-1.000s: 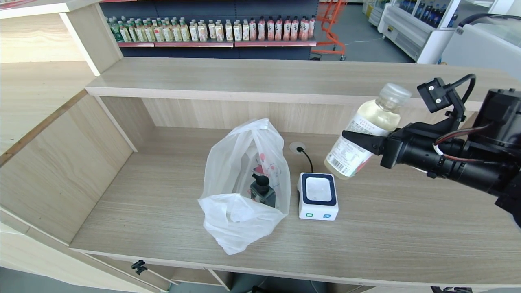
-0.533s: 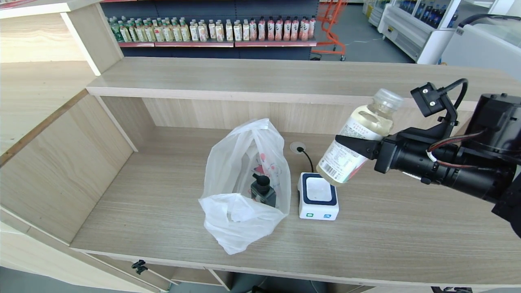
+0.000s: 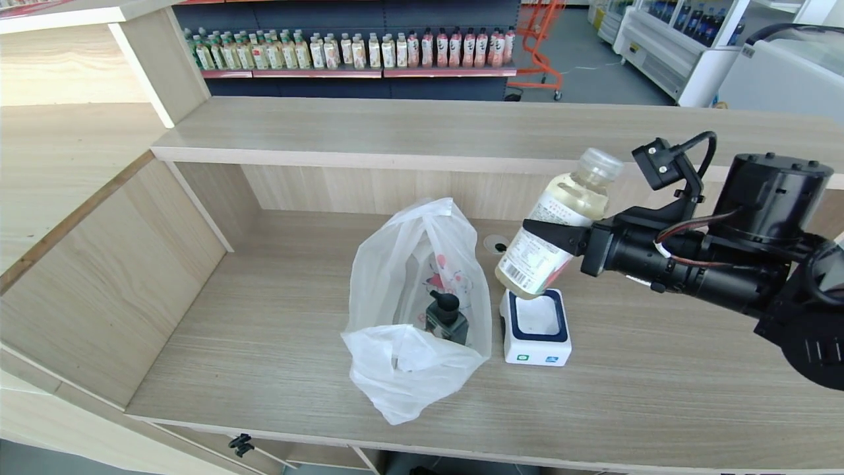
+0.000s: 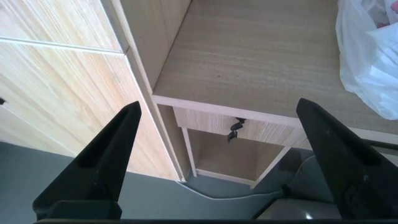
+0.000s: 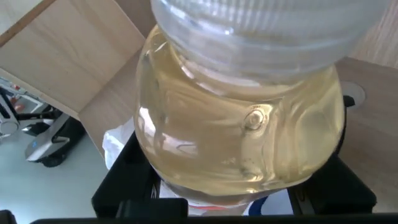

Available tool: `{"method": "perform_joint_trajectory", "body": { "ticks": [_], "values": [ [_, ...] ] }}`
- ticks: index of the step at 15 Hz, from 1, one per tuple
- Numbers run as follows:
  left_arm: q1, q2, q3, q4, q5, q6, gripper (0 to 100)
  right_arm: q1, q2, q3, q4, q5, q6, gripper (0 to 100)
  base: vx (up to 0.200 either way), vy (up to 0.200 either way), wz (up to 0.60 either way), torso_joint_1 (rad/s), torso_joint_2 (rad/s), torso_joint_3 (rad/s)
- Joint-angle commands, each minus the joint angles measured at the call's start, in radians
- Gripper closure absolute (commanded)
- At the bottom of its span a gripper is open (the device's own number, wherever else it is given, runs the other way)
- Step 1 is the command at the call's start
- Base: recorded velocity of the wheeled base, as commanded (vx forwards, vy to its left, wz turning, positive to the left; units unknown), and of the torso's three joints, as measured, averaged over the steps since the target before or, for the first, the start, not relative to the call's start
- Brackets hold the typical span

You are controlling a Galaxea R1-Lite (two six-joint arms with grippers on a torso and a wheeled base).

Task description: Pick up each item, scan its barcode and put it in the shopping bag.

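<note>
Bottle (image 3: 557, 227): pale yellow liquid, clear ribbed cap, white label with black print and barcode.
Right pincer (image 3: 547, 237): matte black.
Left pincer (image 4: 219, 106): black.
Shopping bag (image 3: 415, 316): translucent white, pink-red print.
Pump bottle (image 3: 446, 318) in bag: dark grey, black top.
Scanner (image 3: 535, 326): white body, navy frame round pale window, green and blue marks on front.
Tabletop (image 3: 659, 382): light wood grain.

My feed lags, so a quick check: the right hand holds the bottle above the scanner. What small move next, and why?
Probably carry the bottle in the right hand to the left and lower it into the shopping bag. The bottle hangs tilted over the scanner's rear edge, and it has been moving left, toward the bag.
</note>
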Motion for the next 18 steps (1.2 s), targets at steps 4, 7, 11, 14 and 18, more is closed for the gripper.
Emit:
{"method": "perform_joint_trajectory", "body": {
  "ticks": [4,7,11,14,18],
  "values": [
    [-0.001,0.0,0.0,0.0,0.0,0.0,0,0.008,0.18,-0.1,0.005,-0.058,-0.002,100,0.0,0.0,0.0,0.0,0.0,0.0],
    [-0.001,0.0,0.0,0.0,0.0,0.0,0,0.013,0.277,-0.124,-0.086,-0.069,-0.006,100,0.0,0.0,0.0,0.0,0.0,0.0],
    [-0.001,0.0,0.0,0.0,0.0,0.0,0,0.034,0.361,-0.127,-0.173,-0.067,-0.025,100,0.0,0.0,0.0,0.0,0.0,0.0],
    [-0.001,0.0,0.0,0.0,0.0,0.0,0,0.056,0.43,-0.172,-0.224,-0.066,-0.026,100,0.0,0.0,0.0,0.0,0.0,0.0],
    [-0.001,0.0,0.0,0.0,0.0,0.0,0,0.074,0.531,-0.264,-0.248,-0.066,-0.108,100,0.0,0.0,0.0,0.0,0.0,0.0]
  ]
}}
